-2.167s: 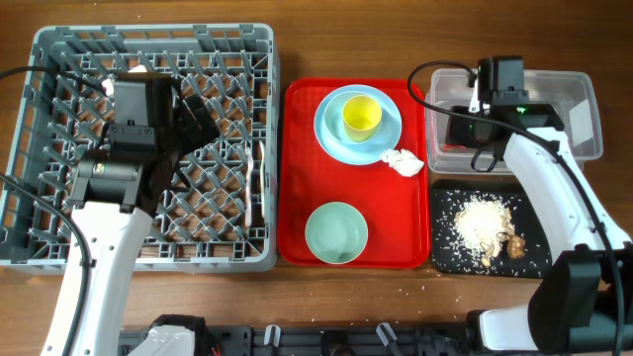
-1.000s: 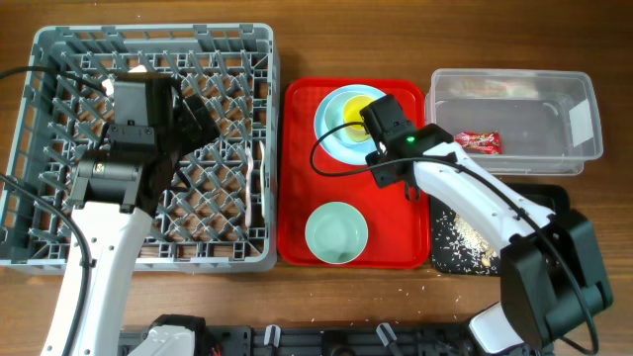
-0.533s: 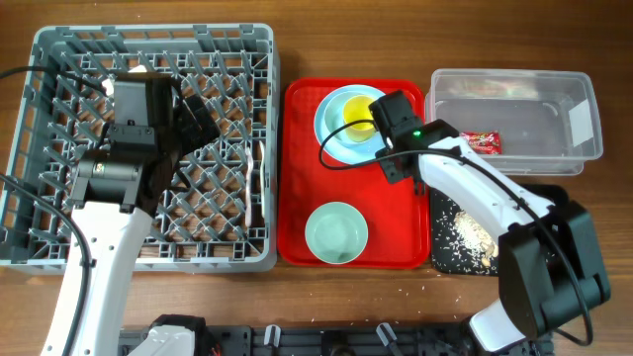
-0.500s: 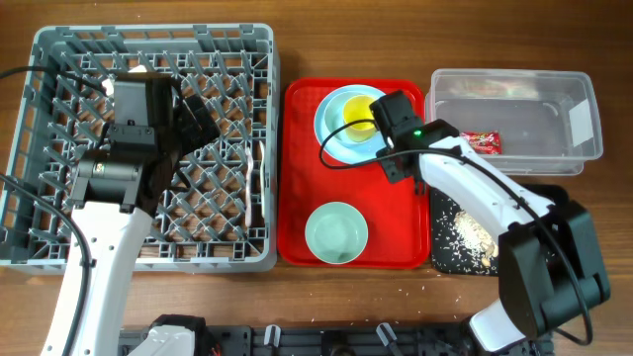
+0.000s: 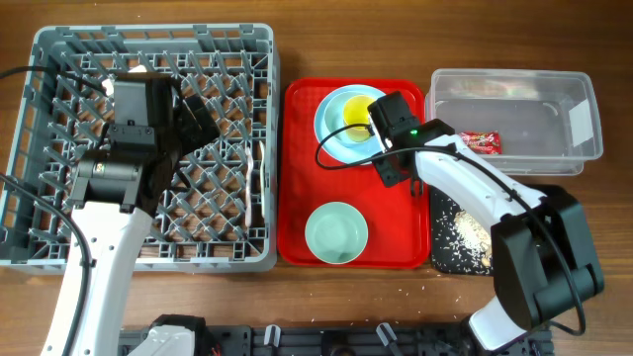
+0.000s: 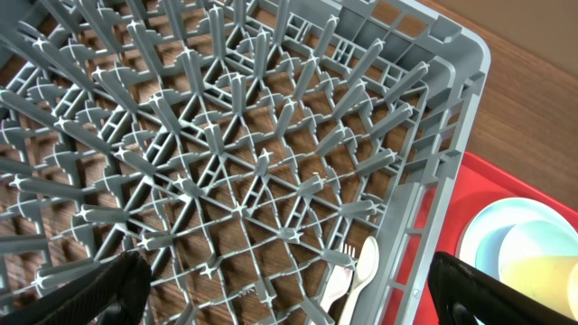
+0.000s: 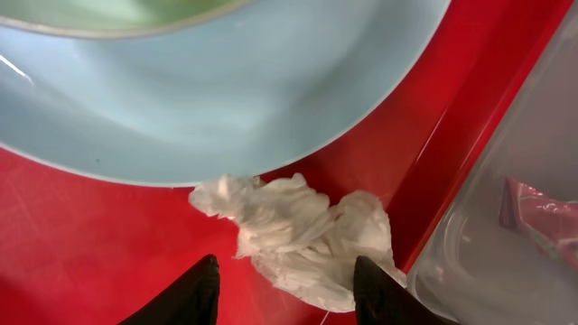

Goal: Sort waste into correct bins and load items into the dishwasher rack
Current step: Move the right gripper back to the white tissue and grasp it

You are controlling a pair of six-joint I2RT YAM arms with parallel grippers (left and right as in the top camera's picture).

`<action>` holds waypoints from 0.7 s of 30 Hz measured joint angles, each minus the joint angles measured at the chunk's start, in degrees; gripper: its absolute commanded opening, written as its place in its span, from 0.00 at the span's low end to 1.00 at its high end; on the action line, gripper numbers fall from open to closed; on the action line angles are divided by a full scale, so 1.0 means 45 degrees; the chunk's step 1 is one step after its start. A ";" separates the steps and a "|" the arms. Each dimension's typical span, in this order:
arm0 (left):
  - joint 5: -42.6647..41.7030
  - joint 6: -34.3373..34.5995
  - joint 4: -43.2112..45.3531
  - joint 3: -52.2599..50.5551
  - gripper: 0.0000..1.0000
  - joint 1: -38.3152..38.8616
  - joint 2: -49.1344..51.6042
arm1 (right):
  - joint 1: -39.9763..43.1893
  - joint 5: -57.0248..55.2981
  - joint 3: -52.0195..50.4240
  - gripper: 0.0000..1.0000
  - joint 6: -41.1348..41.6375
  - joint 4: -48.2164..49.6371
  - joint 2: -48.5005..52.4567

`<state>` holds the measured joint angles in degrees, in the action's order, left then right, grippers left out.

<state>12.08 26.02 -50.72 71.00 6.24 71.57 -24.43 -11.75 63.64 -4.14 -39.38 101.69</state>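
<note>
My right gripper [image 7: 289, 293] is open, its fingers either side of the crumpled white napkin [image 7: 307, 236] on the red tray, touching the light blue plate's [image 7: 226, 81] edge. Overhead, this gripper [image 5: 396, 166] hides the napkin. The plate [image 5: 334, 138] holds the yellow cup [image 5: 358, 117]. A green bowl [image 5: 336, 232] sits on the tray's near part. The red-and-silver wrapper [image 5: 480, 141] lies in the clear tub [image 5: 524, 109]. Rice scraps [image 5: 465, 232] lie on the black tray [image 5: 442, 262]. My left gripper [image 6: 289, 302] is open and empty above the grey rack [image 5: 148, 40], where the white fork and spoon [image 6: 357, 271] lie.
The bright red tray [image 5: 297, 178] sits between the rack and the two bins. The clear tub's wall [image 7: 506, 235] stands right beside the napkin. No rice grains lie on the wood table [image 5: 415, 287] near the front edge.
My right arm has swung from the clear tub to the red tray and now sits over the napkin. The wrapper has stayed in the tub. The left arm has not moved.
</note>
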 measured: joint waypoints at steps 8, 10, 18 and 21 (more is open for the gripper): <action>0.0000 0.0000 -0.0005 0.0000 1.00 0.0000 0.0000 | 0.0194 -0.0078 0.0000 0.48 -0.0267 0.0185 0.0000; 0.0000 0.0000 -0.0005 0.0000 1.00 0.0000 0.0000 | 0.0379 -0.0083 0.0000 0.46 -0.0267 0.0194 0.0000; 0.0000 0.0000 0.0000 0.0000 1.00 0.0000 0.0000 | 0.0418 -0.0068 -0.1588 0.14 -0.0355 0.1807 0.0024; 0.0000 0.0000 0.0005 0.0000 1.00 0.0000 0.0000 | 0.0442 -0.0243 -0.1613 0.04 -0.0447 0.1860 0.0024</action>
<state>12.08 26.02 -50.70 71.00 6.24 71.57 -22.44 -12.84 56.38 -6.15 -31.00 101.80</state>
